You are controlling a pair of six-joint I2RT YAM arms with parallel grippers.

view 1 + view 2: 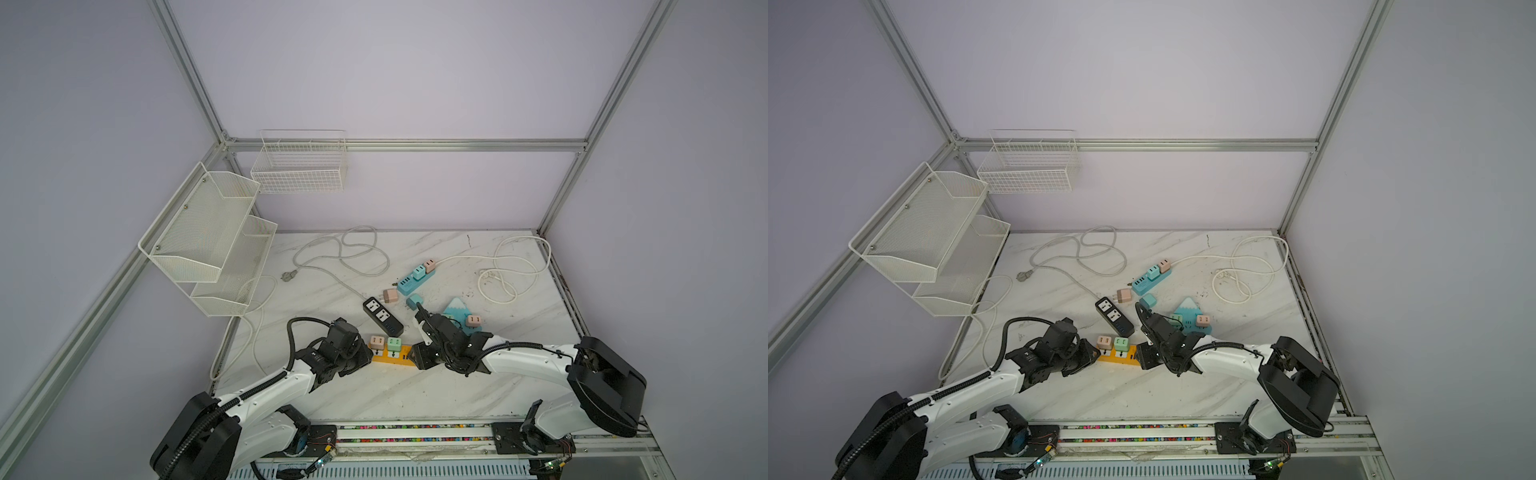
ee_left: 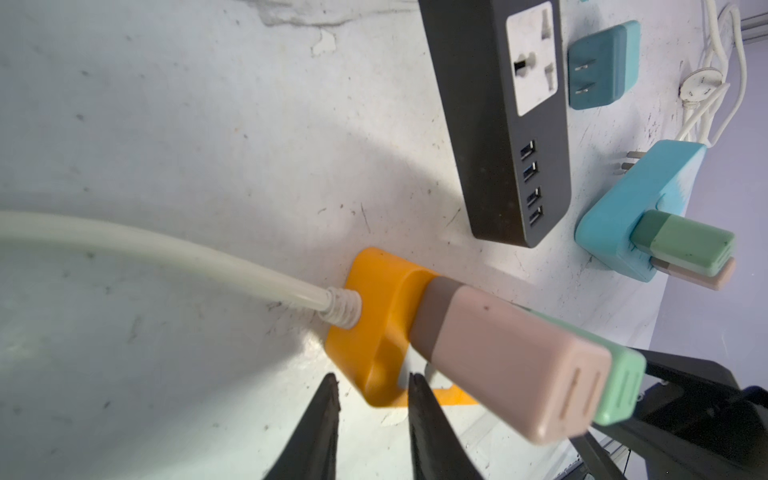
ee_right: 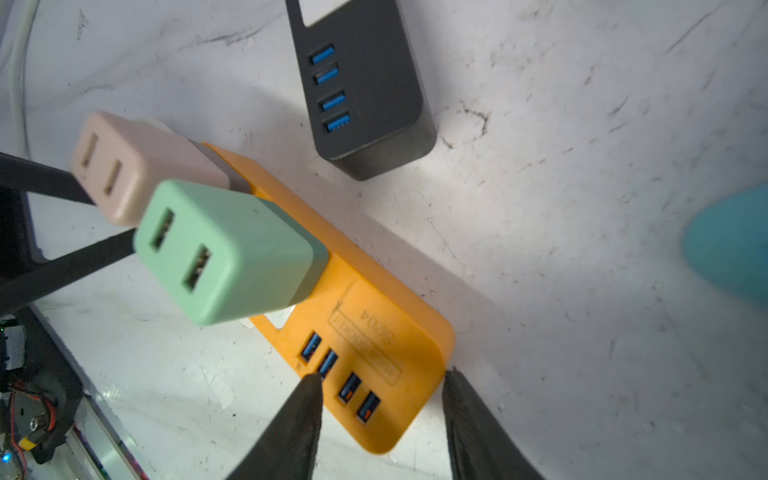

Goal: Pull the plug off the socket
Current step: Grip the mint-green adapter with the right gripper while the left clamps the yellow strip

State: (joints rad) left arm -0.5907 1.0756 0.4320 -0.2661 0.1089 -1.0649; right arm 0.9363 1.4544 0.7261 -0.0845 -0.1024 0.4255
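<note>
Bracketing the orange power strip (image 3: 365, 299) from its two ends, both grippers are set low over the marble table (image 1: 415, 395), apparently so that the strip can be steadied while a plug is drawn upward. At the strip's cable end the left gripper (image 2: 371, 376) is seen with its fingers drawn almost together, a corner of the strip showing between the tips; whether that corner is pinched cannot be told. At the USB end the right gripper (image 3: 382, 374) is held with its fingers spread, one tip near each long edge; no clamp is shown.

The task's things are seated in the strip: a pink plug (image 3: 137, 162) stands upright nearest the cable end, a green plug (image 3: 232, 249) just beside it. Neither is seen gripped, so the pull is judged not yet begun.

Just beyond the strip a black power strip (image 1: 382, 318) is laid with its sockets bare. Farther beyond, a loose pink plug (image 1: 390, 296) and a loose teal plug (image 1: 414, 300) are left lying. Past them a blue strip (image 1: 409, 284) carries two plugs; beyond the USB end a mountain-shaped socket (image 1: 455, 311) carries two more.

Farthest from the strip, a two-tier mesh shelf (image 1: 183, 232) and a wire basket (image 1: 299, 174) are hung on the frame; nothing is seen in either.
</note>
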